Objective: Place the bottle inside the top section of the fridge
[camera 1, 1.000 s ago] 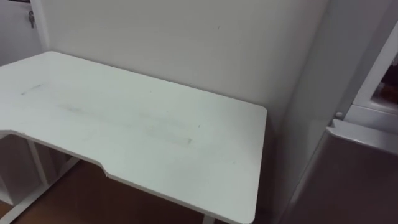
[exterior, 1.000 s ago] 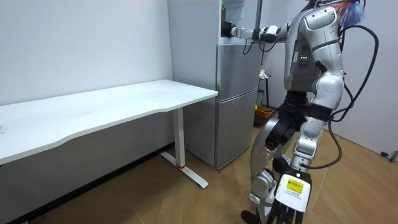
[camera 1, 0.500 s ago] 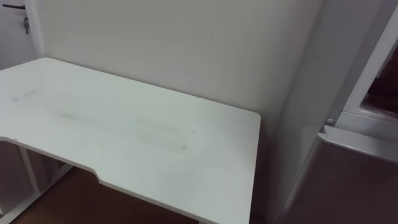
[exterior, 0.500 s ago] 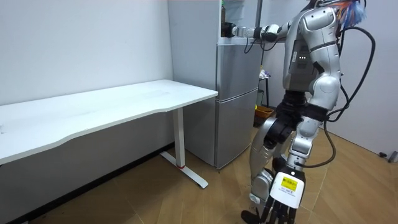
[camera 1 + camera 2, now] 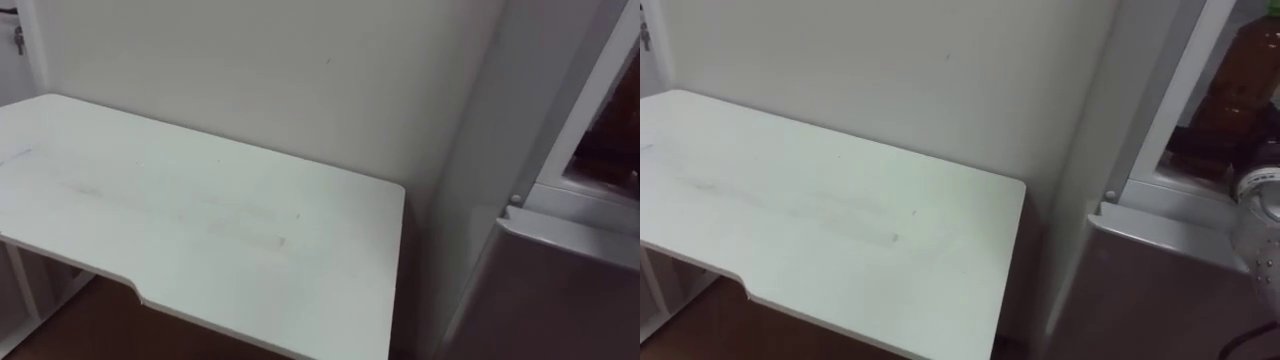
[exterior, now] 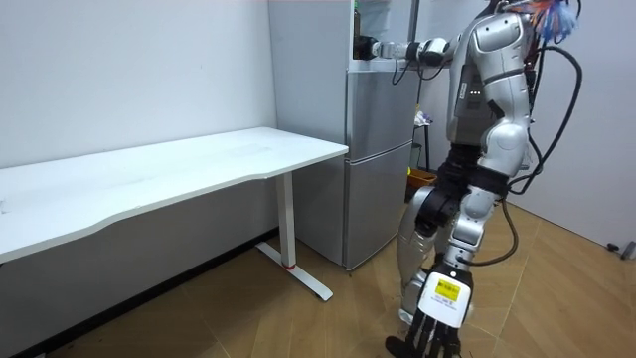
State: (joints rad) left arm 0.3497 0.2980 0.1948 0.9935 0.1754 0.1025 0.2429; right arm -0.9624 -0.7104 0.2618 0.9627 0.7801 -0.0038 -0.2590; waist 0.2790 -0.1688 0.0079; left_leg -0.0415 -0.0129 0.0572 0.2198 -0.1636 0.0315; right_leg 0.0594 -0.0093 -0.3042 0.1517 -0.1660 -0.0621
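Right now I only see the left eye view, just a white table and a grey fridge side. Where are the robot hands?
Observer: The right robot hand is up at the upper fridge opening, arm stretched out.
Operator: And the other one?
Observer: The left robot hand hangs low near the floor, fingers straight, holding nothing.
Operator: What's inside up there?
Observer: The right eye view shows a brownish shape; I cannot tell what it is.

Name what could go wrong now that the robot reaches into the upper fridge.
The head camera faces mostly the white table, while the right hand works at the upper fridge, so placing may be poorly guided. Dark items already stand inside; the hand might knock one.
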